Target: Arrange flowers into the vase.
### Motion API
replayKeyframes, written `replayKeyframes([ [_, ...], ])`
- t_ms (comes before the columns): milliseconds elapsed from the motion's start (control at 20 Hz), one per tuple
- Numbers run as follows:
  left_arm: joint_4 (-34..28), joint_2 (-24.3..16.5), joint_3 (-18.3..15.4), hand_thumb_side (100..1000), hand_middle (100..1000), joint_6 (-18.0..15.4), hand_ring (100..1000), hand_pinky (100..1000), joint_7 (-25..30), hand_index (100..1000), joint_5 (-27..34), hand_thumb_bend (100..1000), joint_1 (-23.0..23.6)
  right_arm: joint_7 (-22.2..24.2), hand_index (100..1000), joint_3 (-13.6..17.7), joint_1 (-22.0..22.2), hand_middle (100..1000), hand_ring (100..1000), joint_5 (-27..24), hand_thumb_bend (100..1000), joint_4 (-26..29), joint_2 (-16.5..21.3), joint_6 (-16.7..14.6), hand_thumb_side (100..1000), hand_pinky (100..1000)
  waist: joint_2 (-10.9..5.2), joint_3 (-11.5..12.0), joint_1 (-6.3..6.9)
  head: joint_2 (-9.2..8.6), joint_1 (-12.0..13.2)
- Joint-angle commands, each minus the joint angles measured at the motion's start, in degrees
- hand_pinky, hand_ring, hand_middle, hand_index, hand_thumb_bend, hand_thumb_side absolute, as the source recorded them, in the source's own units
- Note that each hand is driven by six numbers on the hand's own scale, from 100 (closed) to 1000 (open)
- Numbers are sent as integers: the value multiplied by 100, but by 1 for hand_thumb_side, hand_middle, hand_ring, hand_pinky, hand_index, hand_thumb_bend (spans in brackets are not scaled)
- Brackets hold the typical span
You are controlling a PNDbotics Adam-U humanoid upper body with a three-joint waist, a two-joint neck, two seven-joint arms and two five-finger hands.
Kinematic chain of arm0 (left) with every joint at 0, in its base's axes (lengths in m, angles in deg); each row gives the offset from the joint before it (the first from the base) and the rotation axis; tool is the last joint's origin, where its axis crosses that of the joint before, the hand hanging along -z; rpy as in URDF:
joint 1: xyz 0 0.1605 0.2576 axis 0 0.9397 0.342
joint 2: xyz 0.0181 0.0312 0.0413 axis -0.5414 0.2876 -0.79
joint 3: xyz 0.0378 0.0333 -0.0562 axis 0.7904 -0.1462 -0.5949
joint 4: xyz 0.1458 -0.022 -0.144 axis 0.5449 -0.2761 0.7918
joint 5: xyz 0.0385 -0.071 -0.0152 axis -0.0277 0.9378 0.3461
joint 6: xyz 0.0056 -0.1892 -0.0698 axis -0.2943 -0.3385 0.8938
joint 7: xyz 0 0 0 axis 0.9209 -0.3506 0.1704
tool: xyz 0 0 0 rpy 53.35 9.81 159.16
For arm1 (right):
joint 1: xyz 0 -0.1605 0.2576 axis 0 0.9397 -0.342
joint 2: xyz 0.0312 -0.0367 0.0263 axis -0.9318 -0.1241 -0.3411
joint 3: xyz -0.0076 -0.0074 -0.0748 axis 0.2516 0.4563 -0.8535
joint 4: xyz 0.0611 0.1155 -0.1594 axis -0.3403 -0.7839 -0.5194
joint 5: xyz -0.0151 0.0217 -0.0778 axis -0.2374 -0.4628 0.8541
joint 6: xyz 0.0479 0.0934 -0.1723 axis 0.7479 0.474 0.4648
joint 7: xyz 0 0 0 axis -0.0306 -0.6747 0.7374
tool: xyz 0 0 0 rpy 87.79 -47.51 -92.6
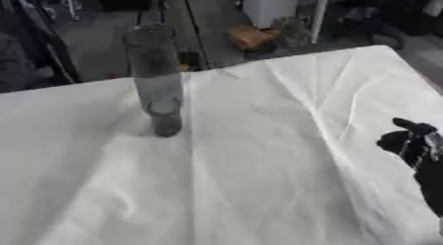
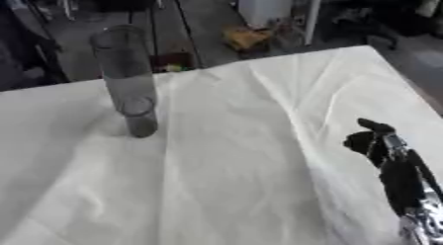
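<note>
One tall clear vase [image 2: 127, 81] stands upright and empty on the far left part of the white-clothed table [image 2: 234, 180], with no flowers anywhere in view. Well apart from it, near the right edge, the right hand [image 2: 374, 142] hovers with fingers open and grasping nothing, probably parked clear so the vase mouth stays reachable.

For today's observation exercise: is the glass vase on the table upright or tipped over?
Upright. The vase stands on its base on the white tablecloth, open mouth at the top; no flowers show in it.
</note>
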Motion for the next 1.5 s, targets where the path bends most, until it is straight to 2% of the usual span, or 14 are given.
replayKeyframes([
  [50,46,-29,-136,318,100,2,100,100,152,100,304,896,-213,13,870,14,-62,615,688,-19,100,44,129,-2,1000,820,-91,-19,-5,-54,-29],
  [500,226,129,-185,318,100,39,100,100,347,100,1099,884,-350,22,870,8,-69,615,689,-15,100,13,128,7,1000,819,-119,-110,41,-43,-65],
  [1300,208,219,12,353,100,5,100,100,128,100,2547,868,-395,27,870,-1,-79,616,691,-25,100,-8,120,20,1000,818,-159,-227,85,-77,-81],
  [1350,199,243,19,381,100,0,100,100,115,100,2638,865,-391,27,871,-3,-80,616,691,-26,100,-8,119,21,1000,818,-160,-231,86,-77,-80],
  [1500,189,295,38,393,100,11,100,100,92,100,2905,861,-375,29,871,-6,-83,616,691,-28,100,-10,119,23,1000,818,-165,-235,89,-84,-88],
])
